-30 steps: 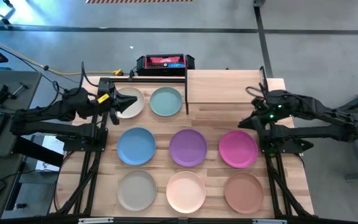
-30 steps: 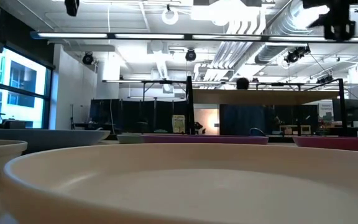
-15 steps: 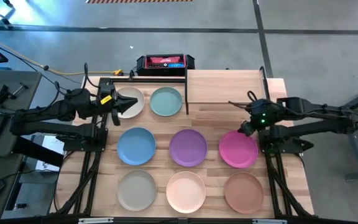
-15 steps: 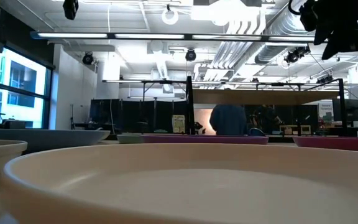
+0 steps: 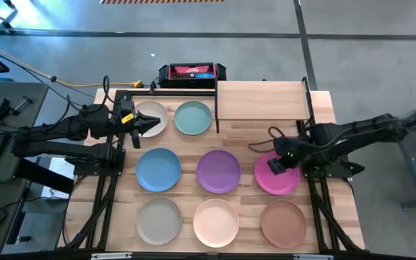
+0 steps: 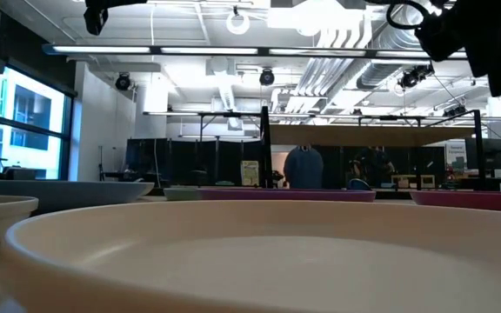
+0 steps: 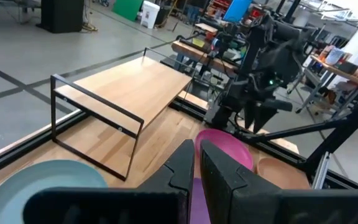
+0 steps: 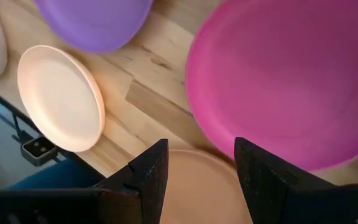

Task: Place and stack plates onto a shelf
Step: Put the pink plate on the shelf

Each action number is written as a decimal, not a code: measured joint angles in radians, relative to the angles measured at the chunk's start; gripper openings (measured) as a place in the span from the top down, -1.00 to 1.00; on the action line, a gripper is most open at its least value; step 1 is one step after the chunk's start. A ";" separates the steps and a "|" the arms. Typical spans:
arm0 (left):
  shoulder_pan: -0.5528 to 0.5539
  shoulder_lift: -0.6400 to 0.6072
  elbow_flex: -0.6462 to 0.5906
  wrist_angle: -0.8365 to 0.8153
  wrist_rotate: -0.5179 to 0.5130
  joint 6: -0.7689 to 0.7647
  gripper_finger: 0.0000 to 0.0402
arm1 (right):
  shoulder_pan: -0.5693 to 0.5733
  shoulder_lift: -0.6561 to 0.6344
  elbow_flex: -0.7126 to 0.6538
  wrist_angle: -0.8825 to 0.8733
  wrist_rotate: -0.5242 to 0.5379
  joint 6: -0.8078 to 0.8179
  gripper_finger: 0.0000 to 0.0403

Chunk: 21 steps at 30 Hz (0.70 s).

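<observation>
Since the earlier frame the right gripper (image 5: 274, 165) has swung from beside the shelf (image 5: 261, 100) to above the magenta plate (image 5: 277, 174) on the table (image 5: 244, 143), fingers spread. Left gripper (image 5: 137, 124) hovers over the cream plate (image 5: 152, 118), fingers pressed together. Plate likely light, rigid, smooth; grip its rim.

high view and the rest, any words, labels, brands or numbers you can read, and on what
No text can be read in any view.
Black and red box behind the table: a pale label, too small to read.
Yellow tag on the left arm: blurred, unreadable.
Signs in the room, low view: too small to read.
The plates and the shelf: no markings.
</observation>
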 joint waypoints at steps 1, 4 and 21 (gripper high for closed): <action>0.000 0.000 0.000 0.000 0.000 0.000 0.92 | 0.017 0.014 0.000 0.012 0.006 0.035 0.18; 0.000 0.000 0.000 0.000 0.000 0.000 0.92 | 0.064 0.051 0.000 0.042 0.021 0.135 0.18; 0.000 0.000 0.000 -0.027 0.001 0.053 0.92 | 0.263 0.249 0.000 0.114 0.129 0.227 0.18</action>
